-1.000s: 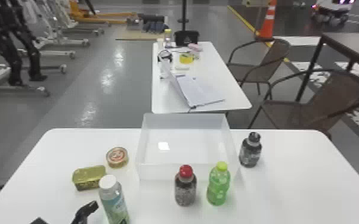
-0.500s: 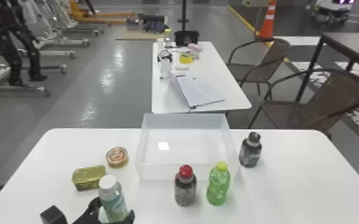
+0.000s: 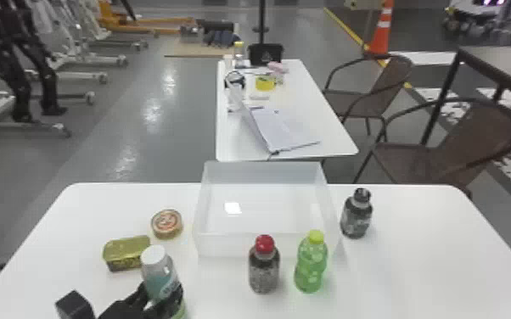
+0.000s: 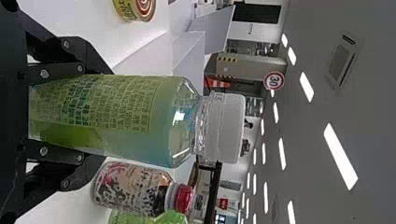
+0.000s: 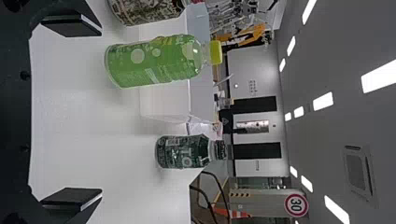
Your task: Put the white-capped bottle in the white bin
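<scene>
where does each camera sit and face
Head view: on the head, facing forward and down at a white table and translucent white bin; black left gripper shows.
Left wrist view: on left wrist, facing the white-capped bottle between the left gripper's fingers.
Right wrist view: on right wrist, facing the yellow-capped green bottle past the open black right gripper.
Head and left wrist views share the white-capped bottle.

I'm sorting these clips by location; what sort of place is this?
Probably a robotics lab or test hall: wheeled white frames at the left, an orange traffic cone and yellow floor tape beyond the tables.
</scene>
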`<state>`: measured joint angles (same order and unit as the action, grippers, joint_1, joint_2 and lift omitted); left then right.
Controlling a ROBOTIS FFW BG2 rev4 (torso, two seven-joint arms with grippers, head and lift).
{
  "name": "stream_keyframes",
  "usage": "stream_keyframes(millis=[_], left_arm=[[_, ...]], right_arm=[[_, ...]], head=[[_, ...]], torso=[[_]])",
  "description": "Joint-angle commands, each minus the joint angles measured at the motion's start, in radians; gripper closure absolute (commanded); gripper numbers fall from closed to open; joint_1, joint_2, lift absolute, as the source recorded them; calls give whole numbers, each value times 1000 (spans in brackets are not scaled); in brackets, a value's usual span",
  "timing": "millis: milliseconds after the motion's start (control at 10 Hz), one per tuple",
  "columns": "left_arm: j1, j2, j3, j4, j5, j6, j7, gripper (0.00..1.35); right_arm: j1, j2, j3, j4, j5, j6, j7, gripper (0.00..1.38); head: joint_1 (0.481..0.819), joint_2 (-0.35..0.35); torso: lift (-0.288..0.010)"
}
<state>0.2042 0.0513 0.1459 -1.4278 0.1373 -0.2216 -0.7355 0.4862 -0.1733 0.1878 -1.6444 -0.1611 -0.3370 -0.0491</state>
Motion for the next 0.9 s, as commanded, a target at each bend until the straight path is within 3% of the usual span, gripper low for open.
stream_keyframes(millis=[0, 200, 400, 600, 800], left_arm=[[3, -2, 3, -37, -11, 19, 8, 938], [18, -14, 7, -230, -41, 163, 70, 938], [-34, -2, -22, -346, -70, 304, 85, 938], [-149, 53, -81, -352, -137, 383, 48, 938], [-278, 101, -161, -263, -248, 419, -35, 938]], right_arm=[[0, 0, -1, 0, -2, -1, 0, 85], [2, 0, -1, 0, -3, -1, 0, 85], [2, 0, -1, 2, -6, -1, 0, 87], [-6, 0, 1, 5, -6, -1, 0, 87], [-17, 1, 2, 12, -6, -1, 11, 87]], head=[[549, 0], [549, 0], [549, 0], [549, 0], [549, 0]], torso=[[-100], [-100], [-100], [-100], [-100]])
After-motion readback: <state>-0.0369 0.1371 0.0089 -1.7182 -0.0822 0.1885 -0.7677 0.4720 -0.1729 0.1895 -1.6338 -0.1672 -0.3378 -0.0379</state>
